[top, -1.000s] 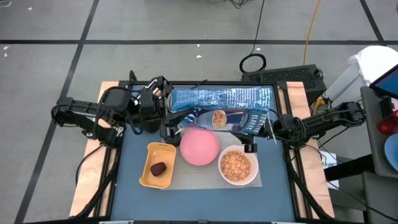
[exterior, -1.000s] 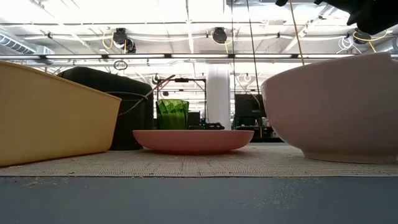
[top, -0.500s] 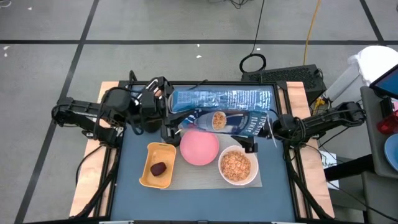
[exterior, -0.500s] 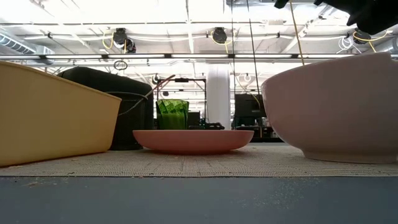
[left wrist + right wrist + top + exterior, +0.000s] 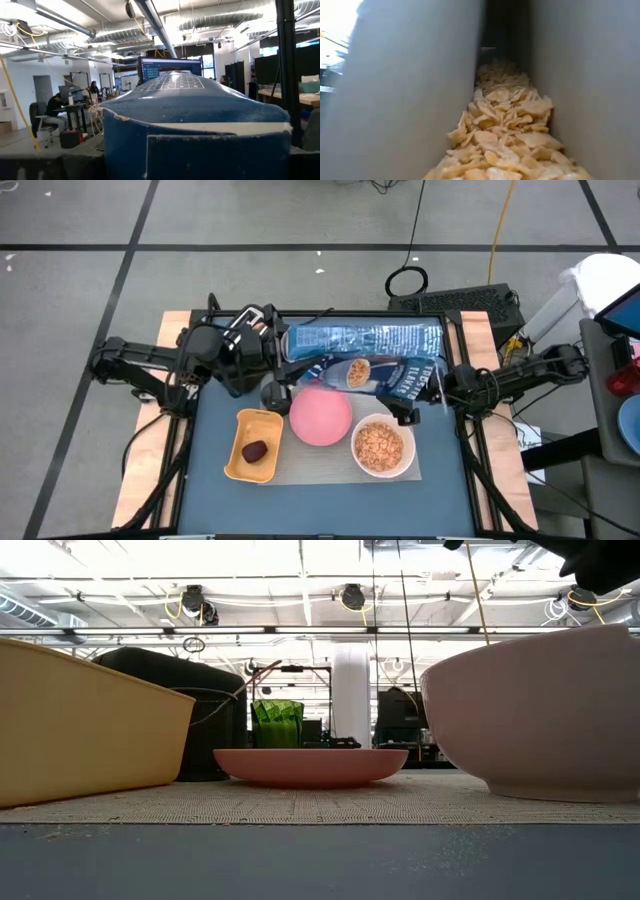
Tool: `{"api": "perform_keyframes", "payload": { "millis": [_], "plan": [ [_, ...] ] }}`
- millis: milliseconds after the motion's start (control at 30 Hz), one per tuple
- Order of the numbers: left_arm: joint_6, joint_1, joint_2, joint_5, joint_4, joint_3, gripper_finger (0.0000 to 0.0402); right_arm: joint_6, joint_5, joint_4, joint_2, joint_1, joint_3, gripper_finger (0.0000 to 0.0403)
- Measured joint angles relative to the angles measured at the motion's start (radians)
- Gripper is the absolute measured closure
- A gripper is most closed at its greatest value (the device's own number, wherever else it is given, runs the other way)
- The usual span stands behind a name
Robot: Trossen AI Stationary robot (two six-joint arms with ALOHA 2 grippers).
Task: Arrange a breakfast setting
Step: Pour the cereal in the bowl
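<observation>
A blue cereal box (image 5: 365,358) lies level, lengthwise left to right, above the table's far half. My left gripper (image 5: 278,358) is at its left end and my right gripper (image 5: 430,385) at its right, open end. The right wrist view looks into the box at tan cereal (image 5: 507,135). On the grey mat (image 5: 300,470) rest the pink plate (image 5: 320,416), the white bowl (image 5: 382,446) with tan cereal, and a yellow tray (image 5: 252,446) holding the dark-red fruit (image 5: 255,450). No bagel or spoon shows. My left gripper holds the box by its closed left end (image 5: 200,125), coming level from the table's left; the box fills the wrist view and hides the fingers. My right gripper is wide open at the box's open right end (image 5: 420,380), coming from the table's right; the fingers are hidden. The box is lifted clear.
A dark toaster (image 5: 170,700) stands behind the tray at the far left, under my left arm. The near strip of the blue table (image 5: 330,505) is bare. A person sits at a desk in the room beyond (image 5: 52,107).
My left gripper has moved a little toward the table's right, and the box's left end has shifted with it. The box has turned slightly about its length, so its printed front face shows narrower from above. The plate, bowl and tray have stayed put.
</observation>
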Motion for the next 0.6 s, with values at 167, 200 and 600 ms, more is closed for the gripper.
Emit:
{"api": "perform_keyframes", "payload": {
  "millis": [167,200,600],
  "plan": [
    [-0.003,0.0,0.001,0.001,-0.009,0.0,0.0163,-0.018,0.001,0.024,-0.001,0.0,0.0,0.0054],
    [-0.003,0.0,0.001,0.001,-0.012,0.0,0.0163,-0.022,0.001,0.028,-0.001,0.0,0.0,0.0063],
    [-0.003,-0.001,0.002,0.004,-0.144,0.0,0.0163,-0.055,0.007,0.038,-0.002,0.0,0.0,0.0223]
  ]
}}
